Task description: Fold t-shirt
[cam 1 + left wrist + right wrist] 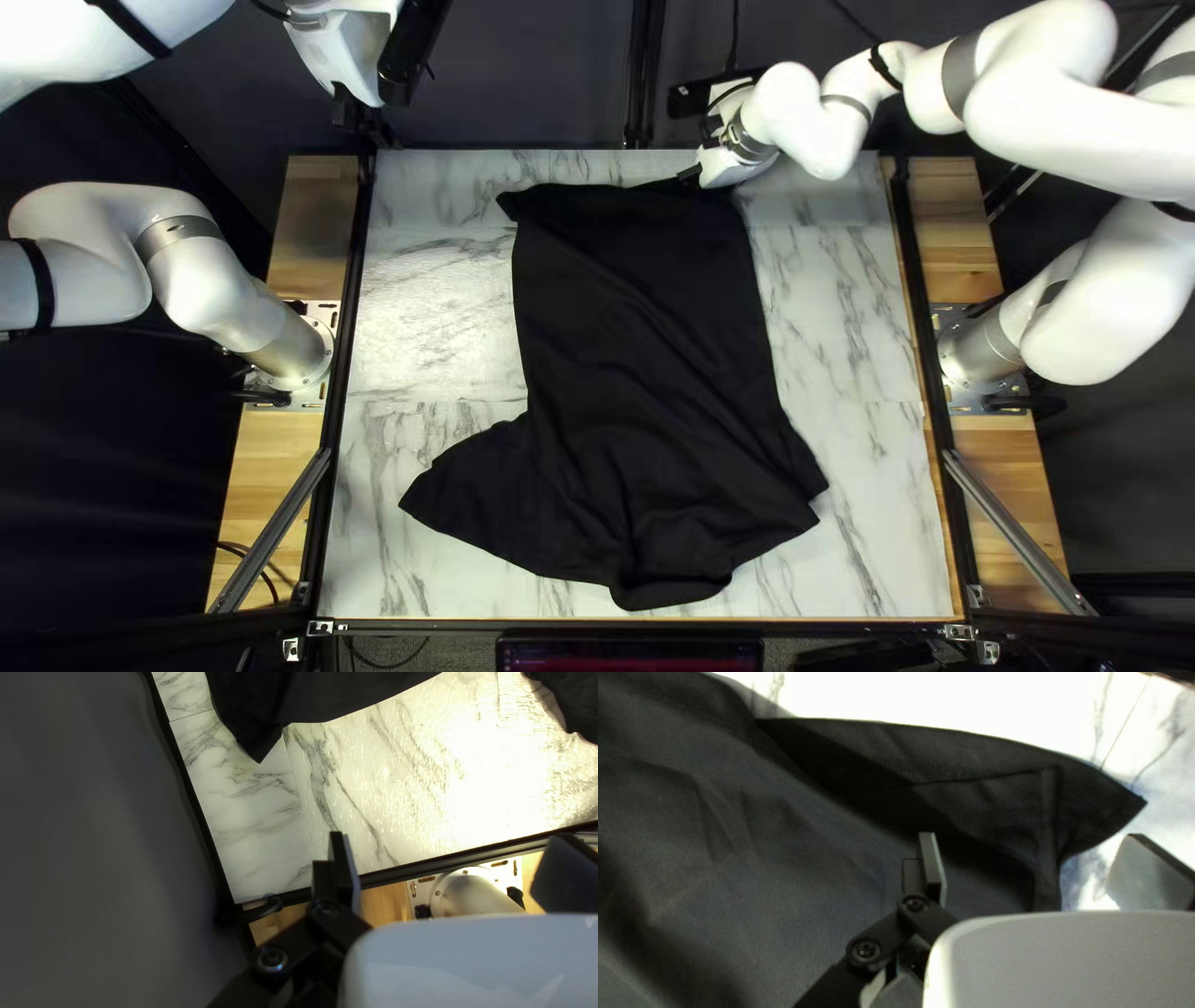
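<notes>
The black t-shirt (647, 361) lies spread and wrinkled on the marble-patterned table, one part flaring out toward the near left. Beyond the table's far left corner, my left gripper (359, 115) is raised, apart from the cloth. At the shirt's far edge is my right gripper (692, 177), partly hidden by its arm. In the left wrist view my left gripper (451, 852) is open and empty, with a corner of the t-shirt (255, 728) ahead. In the right wrist view my right gripper (1033, 852) stands open over the t-shirt (784, 871), whose folded-over edge lies ahead.
Bare tabletop (436, 286) shows on both sides of the shirt. A dark frame rail (346, 361) edges the table at the left, another (927, 361) at the right. The left arm's base plate (423, 890) sits beyond the rail in the left wrist view.
</notes>
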Robot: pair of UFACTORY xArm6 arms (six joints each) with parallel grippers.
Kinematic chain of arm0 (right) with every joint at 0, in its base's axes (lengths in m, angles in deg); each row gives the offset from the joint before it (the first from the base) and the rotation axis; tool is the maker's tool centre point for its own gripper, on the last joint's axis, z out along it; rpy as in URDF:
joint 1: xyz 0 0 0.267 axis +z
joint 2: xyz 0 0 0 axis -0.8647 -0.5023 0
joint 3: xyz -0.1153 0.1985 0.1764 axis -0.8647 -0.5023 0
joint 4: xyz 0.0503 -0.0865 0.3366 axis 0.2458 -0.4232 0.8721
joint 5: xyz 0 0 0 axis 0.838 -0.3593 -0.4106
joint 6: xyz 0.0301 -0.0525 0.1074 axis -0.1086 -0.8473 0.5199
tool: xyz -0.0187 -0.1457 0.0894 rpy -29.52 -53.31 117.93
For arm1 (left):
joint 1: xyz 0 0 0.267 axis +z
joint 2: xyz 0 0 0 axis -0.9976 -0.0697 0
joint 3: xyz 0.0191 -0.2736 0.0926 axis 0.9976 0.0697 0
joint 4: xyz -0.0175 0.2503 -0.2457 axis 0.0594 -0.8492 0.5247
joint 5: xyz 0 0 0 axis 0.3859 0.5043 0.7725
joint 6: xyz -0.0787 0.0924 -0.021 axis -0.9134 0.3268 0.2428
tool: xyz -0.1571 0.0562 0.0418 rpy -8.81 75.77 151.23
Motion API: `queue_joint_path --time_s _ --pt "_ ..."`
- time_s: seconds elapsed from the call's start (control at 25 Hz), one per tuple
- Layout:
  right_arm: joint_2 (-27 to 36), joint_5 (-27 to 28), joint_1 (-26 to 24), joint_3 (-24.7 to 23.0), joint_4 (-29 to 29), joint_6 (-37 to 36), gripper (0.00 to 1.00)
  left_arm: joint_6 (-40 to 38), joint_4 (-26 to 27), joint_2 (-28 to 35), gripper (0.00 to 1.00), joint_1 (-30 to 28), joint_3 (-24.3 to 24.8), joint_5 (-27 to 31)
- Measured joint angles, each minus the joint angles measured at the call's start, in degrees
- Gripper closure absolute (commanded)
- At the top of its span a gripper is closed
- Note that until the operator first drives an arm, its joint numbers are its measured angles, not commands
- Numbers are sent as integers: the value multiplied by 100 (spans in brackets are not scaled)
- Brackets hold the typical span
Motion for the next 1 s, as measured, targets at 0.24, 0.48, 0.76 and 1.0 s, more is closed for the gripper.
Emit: queue_joint_path --time_s 0.24,0.48,0.76,1.0 --pt "-91 -78 14 20 208 -186 69 0 0 0 0 0 0 0" --pt "-154 -205 52 -15 376 -338 97 0 0 0 0 0 0 0" --pt "129 -272 93 -276 269 -191 100 0 0 0 0 0 0 0" --pt "511 -297 62 -601 -195 188 0 0 0 0 0 0 0 0"
